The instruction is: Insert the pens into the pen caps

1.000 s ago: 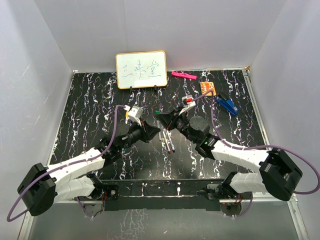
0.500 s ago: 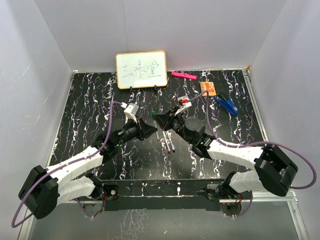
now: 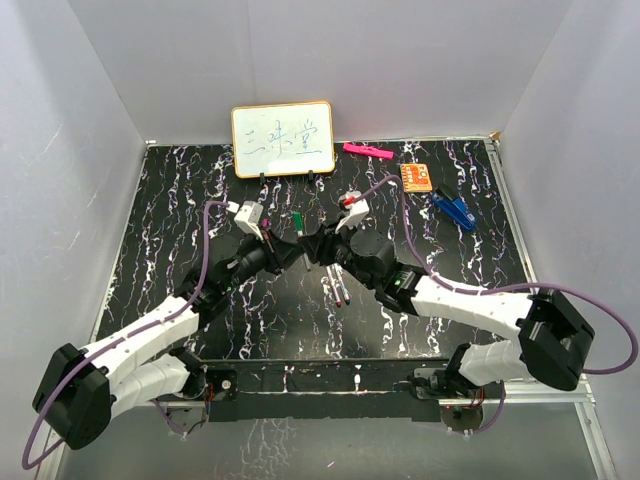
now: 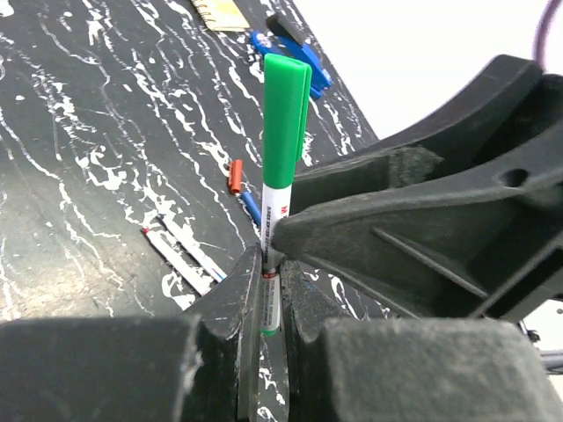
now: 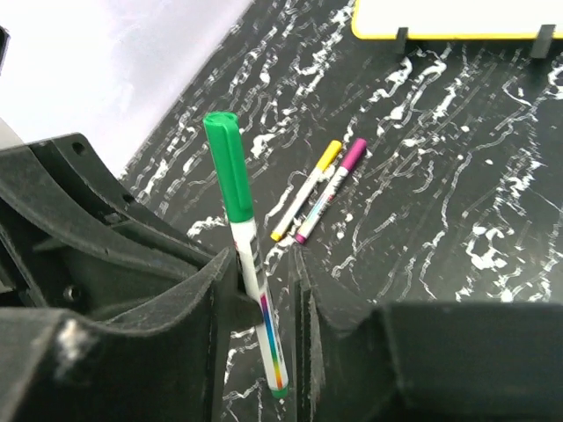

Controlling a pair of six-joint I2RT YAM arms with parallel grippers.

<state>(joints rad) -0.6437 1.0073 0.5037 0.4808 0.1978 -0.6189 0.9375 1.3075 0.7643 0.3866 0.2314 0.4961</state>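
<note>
A white pen with its green cap on stands upright between my two grippers, which meet at the table's middle. My left gripper is shut on the pen's lower barrel. My right gripper is open around the same pen, with a gap on one side. Two uncapped pens lie on the table. A red cap and a blue cap lie beside them. A yellow-capped pen and a purple-capped pen lie together.
A small whiteboard stands at the back. A pink bar, an orange card and a blue clip lie at the back right. White walls close in the black marbled table.
Both grippers have moved a little to the left. The green cap, earlier in the right gripper, now sits on the pen that the left gripper holds.
</note>
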